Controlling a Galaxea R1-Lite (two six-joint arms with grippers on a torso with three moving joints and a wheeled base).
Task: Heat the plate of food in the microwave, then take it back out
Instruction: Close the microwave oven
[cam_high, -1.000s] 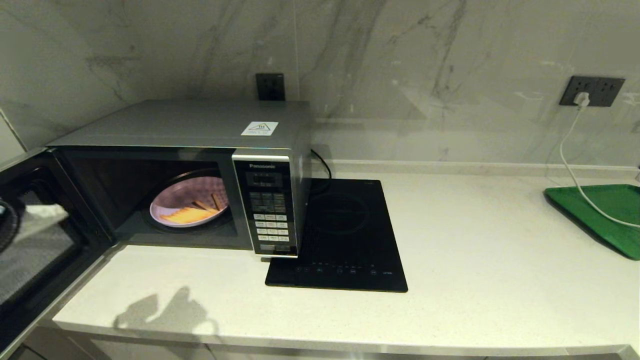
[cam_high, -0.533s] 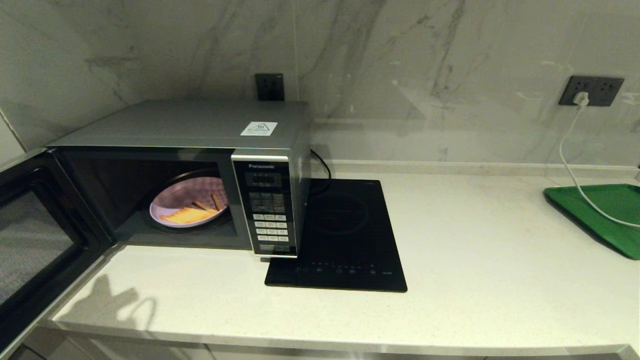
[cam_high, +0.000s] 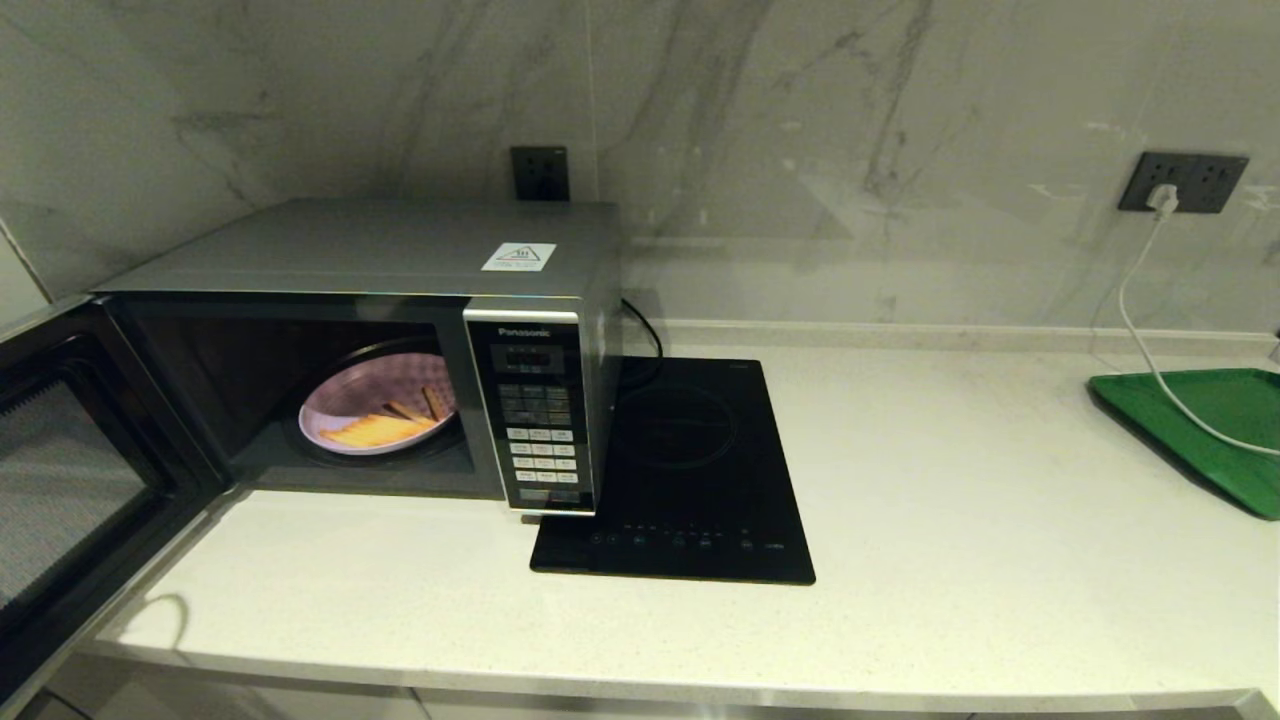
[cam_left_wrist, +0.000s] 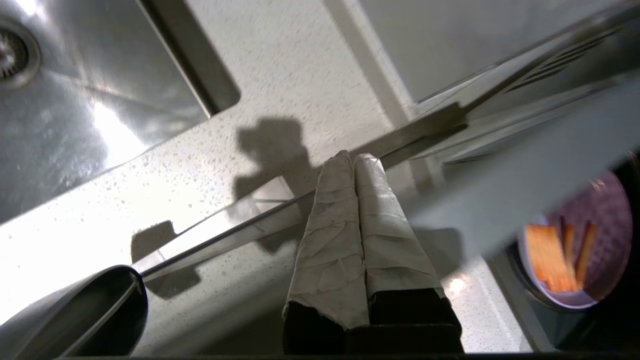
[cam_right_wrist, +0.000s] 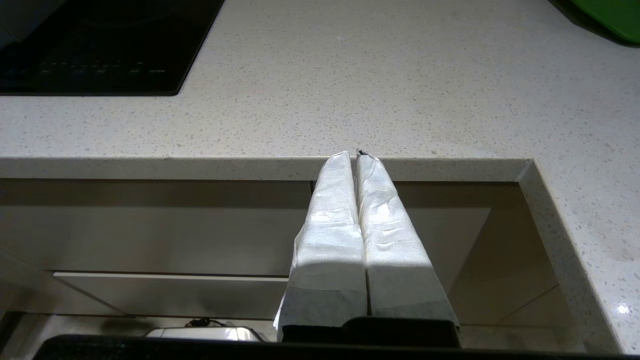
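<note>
The silver-grey microwave (cam_high: 400, 250) stands at the counter's left with its door (cam_high: 70, 470) swung wide open. Inside, on the turntable, sits the lilac plate of food (cam_high: 360, 395) with orange-yellow fries. My left gripper (cam_left_wrist: 354, 157) is out of the head view; its wrist view shows the taped fingers pressed together and holding nothing, over the counter by the door's edge (cam_left_wrist: 500, 195), with the plate (cam_left_wrist: 607, 210) off to one side. My right gripper (cam_right_wrist: 354, 155) is shut and empty, parked just below the counter's front edge.
A black glass cooktop (cam_high: 690, 470) lies right beside the microwave. A green tray (cam_high: 1210, 430) sits at the far right under a white cable (cam_high: 1140, 340) from a wall socket. A steel sink (cam_left_wrist: 75, 100) lies beyond the door.
My left arm, seen at the left edge by the door one second ago, has drawn out of the head view. Its shadow on the counter slid left. The door stays open.
</note>
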